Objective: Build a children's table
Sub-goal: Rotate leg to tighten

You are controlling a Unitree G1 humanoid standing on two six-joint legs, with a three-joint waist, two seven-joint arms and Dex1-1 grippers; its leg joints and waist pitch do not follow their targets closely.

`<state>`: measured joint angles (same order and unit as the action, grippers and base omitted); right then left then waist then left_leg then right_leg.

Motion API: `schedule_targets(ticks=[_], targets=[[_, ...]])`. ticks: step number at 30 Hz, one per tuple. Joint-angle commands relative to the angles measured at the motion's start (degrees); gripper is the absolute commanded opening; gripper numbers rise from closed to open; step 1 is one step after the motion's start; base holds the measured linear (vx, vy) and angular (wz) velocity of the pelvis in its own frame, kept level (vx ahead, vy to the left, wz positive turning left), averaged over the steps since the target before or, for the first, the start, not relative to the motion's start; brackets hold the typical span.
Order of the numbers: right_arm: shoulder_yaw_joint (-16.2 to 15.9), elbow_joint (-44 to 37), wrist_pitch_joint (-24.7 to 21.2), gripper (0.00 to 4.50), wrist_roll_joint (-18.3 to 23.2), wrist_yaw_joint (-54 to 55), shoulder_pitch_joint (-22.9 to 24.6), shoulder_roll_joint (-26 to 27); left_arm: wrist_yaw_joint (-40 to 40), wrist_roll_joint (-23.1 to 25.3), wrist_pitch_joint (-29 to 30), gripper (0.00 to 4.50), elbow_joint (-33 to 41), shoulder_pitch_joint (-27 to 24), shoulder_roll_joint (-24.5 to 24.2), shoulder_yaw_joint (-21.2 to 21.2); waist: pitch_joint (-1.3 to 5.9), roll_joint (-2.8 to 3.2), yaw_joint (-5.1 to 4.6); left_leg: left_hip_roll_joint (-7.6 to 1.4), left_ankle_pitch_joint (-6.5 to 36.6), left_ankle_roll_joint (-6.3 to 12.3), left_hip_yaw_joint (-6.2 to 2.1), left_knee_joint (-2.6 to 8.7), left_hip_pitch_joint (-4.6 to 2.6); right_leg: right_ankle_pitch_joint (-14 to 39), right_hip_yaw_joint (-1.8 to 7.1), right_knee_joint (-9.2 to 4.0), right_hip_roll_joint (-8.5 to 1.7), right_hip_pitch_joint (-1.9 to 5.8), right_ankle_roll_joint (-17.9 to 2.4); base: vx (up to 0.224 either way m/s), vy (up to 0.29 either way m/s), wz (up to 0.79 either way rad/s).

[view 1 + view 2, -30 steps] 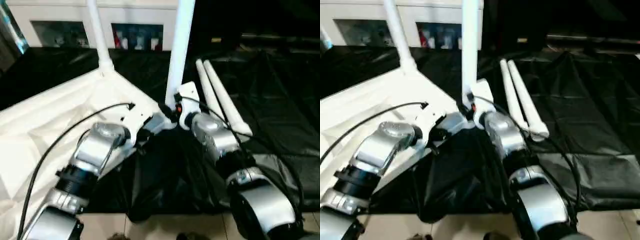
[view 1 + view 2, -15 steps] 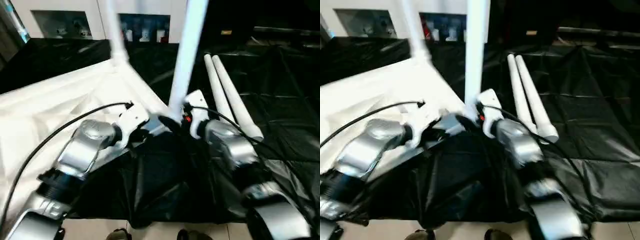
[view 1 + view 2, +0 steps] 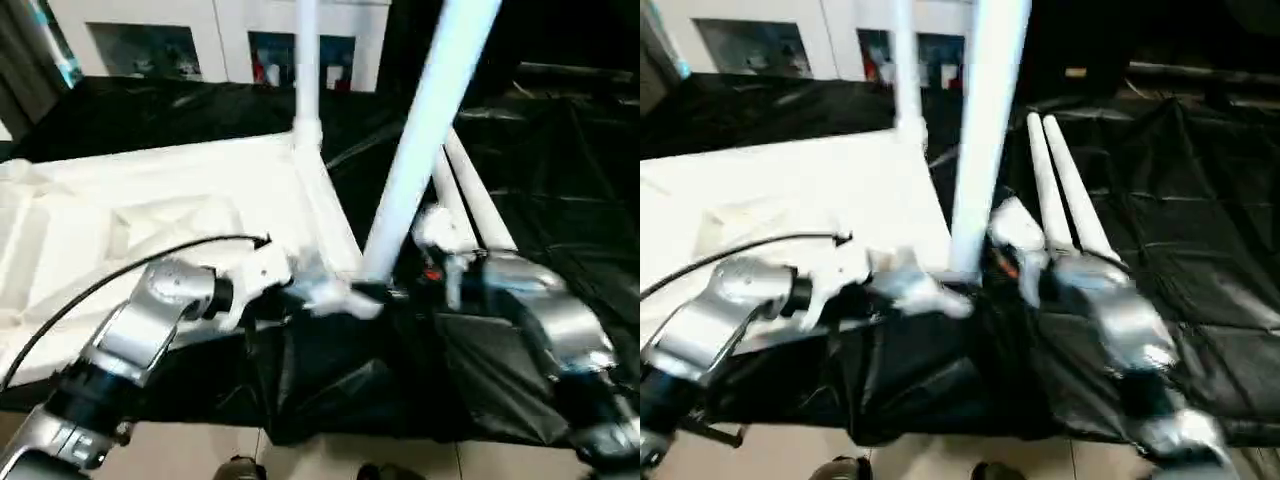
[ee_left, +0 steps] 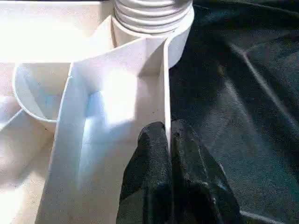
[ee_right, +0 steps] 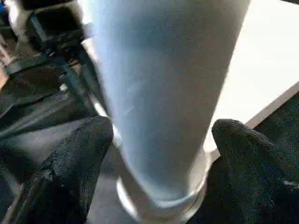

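The children's table top (image 3: pixel 150 215) lies upside down on the black cloth, ribbed side up. One white leg (image 3: pixel 307 70) stands in its far corner socket. A second leg (image 3: pixel 425 150) rises from the near corner socket (image 4: pixel 149 18), leaning right at its top. My right gripper (image 5: pixel 161 140) is open around this leg low down, a black finger (image 5: pixel 79 158) on each side. My left gripper (image 4: pixel 167 133) pinches the top's thin rim wall (image 4: pixel 166 84) just beside that socket. Two loose legs (image 3: pixel 1065 185) lie side by side on the cloth at the right.
The black-draped big table (image 3: pixel 570 190) carries everything; its front edge drops to the pale floor (image 3: pixel 300 455). A white glass-door cabinet (image 3: pixel 230 40) stands behind. A black cable (image 3: pixel 120 275) arcs over my left forearm.
The camera has shifted. The leg in my open right gripper now leans to the right instead of standing straight, and my right forearm has swung outward to the right. The left gripper keeps its hold.
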<state>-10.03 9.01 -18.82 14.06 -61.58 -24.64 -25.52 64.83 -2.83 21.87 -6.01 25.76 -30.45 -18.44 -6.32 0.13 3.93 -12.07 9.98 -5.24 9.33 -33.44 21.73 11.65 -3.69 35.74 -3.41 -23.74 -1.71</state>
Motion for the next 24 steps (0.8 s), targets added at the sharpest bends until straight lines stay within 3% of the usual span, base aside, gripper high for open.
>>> schedule_targets(ticks=[1, 5, 8, 12, 13, 16, 19, 24], targets=[[-1.33, -1.68, -0.73, 3.88, 0.19, -1.05, 0.41, -0.57, 1.88, -1.69, -1.65, 0.0, 1.27, -0.19, 0.1, -0.42, 5.33, 0.39, 0.09, -1.0, 4.64, 4.48, 0.26, 3.08, -0.59, -2.76, 3.0, -3.17, -3.89, 4.36, -15.03, 0.0, 0.0, 0.0], [-2.3, -0.42, 0.15, 3.88, -1.59, -0.23, 0.36, -0.38, 2.06, -1.55, -2.53, 0.0, 0.77, -0.32, 0.12, -0.45, 5.44, 0.27, 0.13, -0.98, 6.07, 3.37, 0.33, 2.92, -0.72, 0.81, 3.05, -3.29, -3.78, 4.19, -14.66, 0.0, 0.0, 0.0], [-3.04, 1.12, 0.57, 3.88, -2.78, 0.83, -0.14, 0.05, 2.13, -1.67, -3.08, 0.0, 0.5, -0.35, 0.07, -0.42, 5.7, 0.3, 0.33, -0.94, 4.98, 3.22, 0.28, 2.75, -0.67, -0.3, 3.0, -3.02, -3.76, 4.23, -14.61, 0.0, 0.0, 0.0], [-3.2, 2.2, 0.54, 3.62, -3.36, 1.82, -0.68, 0.9, 2.01, -1.61, -3.24, 0.0, 0.38, -0.38, 0.14, -0.36, 5.9, 0.37, 0.46, -0.84, 3.59, 3.63, 0.26, 2.54, -0.56, -2.95, 2.95, -2.63, -3.64, 4.23, -14.99, 0.0, 0.0, 0.0], [-3.63, 2.8, 0.93, 3.42, -3.75, 2.15, -0.92, 1.23, 1.96, -1.49, -3.35, 0.0, 0.28, -0.42, 0.17, -0.25, 6.07, -0.04, 0.51, -0.85, 3.26, 3.87, 0.33, 2.45, -0.6, -3.71, 2.96, -2.58, -3.65, 4.28, -15.09, 0.0, 0.0, 0.0], [-3.58, 3.62, 1.03, 3.23, -3.71, 2.66, -1.31, 1.85, 1.83, -1.41, -3.36, 0.0, 0.22, -0.44, 0.24, -0.12, 6.1, 0.2, 0.67, -0.81, 2.85, 4.25, 0.31, 2.33, -0.54, -4.32, 2.93, -2.38, -3.65, 4.23, -15.18, 0.0, 0.0, 0.0], [-3.13, 3.89, 0.74, 2.96, -3.06, 2.75, -1.43, 2.31, 1.74, -1.5, -3.33, 0.0, 0.23, -0.5, 0.26, 0.02, 5.92, -0.05, 0.78, -0.78, 3.26, 4.1, 0.34, 2.35, -0.47, -3.49, 2.96, -2.47, -3.64, 4.21, -14.84, 0.0, 0.0, 0.0], [-2.79, 3.98, 0.08, 2.79, -2.2, 2.5, -0.63, 2.95, 1.12, -1.19, -3.25, 0.0, -0.96, -0.47, 0.51, 0.12, 5.91, 0.08, 0.87, -0.74, 4.18, 3.69, 0.35, 2.27, -0.48, -1.38, 2.97, -2.54, -3.66, 4.13, -14.36, 0.0, 0.0, 0.0]])
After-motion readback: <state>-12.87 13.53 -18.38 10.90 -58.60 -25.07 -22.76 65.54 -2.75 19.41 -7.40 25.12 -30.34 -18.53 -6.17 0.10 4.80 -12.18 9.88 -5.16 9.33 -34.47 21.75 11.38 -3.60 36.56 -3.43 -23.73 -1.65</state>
